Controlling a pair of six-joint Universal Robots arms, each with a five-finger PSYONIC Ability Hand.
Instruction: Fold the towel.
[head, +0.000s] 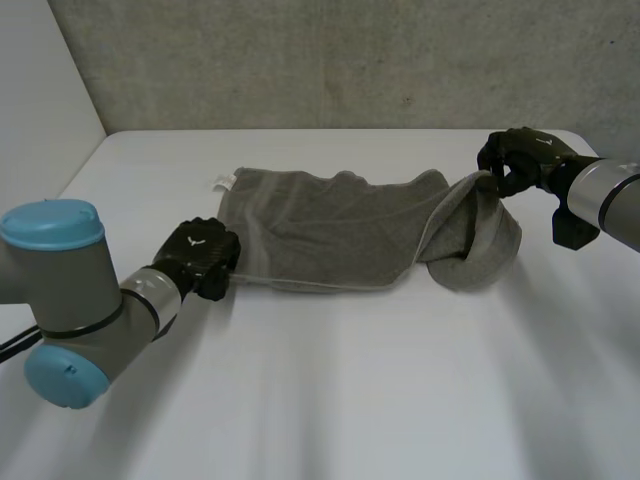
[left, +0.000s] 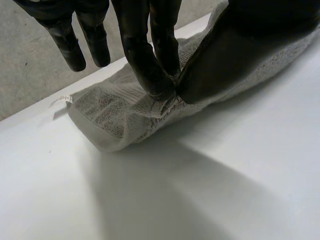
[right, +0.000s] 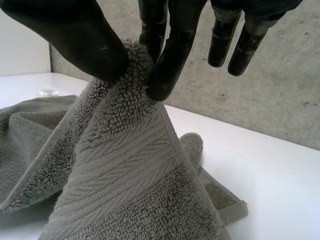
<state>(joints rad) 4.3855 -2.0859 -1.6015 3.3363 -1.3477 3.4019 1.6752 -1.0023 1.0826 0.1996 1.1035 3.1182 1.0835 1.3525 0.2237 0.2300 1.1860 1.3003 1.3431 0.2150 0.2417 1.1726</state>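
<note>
A grey towel (head: 340, 230) lies spread across the middle of the white table (head: 330, 400), rumpled, with a small white tag (head: 222, 183) at its far left corner. My left hand (head: 203, 257) pinches the towel's near left corner (left: 160, 102) between thumb and fingers, down at the table. My right hand (head: 520, 160) pinches the right end of the towel (right: 131, 65) between thumb and fingers and holds it lifted. The cloth hangs from that pinch in a folded drape (head: 480, 235).
A grey concrete wall (head: 330, 60) runs behind the table's far edge. The near half of the table is bare white surface. My left arm (head: 70, 300) sits low at the near left.
</note>
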